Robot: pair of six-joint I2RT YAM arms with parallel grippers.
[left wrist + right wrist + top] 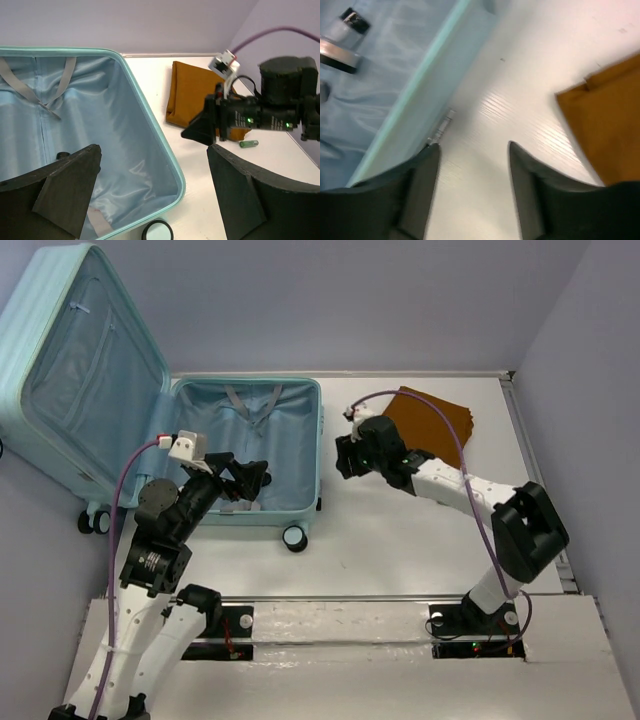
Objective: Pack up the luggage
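Left arm holds its jaws wide (right arm narrower), both empty.

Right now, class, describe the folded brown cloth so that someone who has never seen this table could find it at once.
Start at the big open aqua suitcase on the left of the white table. Look right, past a bare strip of table, toward the far right corner. There lies the folded brown cloth, flat, the only rust-brown thing on the pale tabletop.
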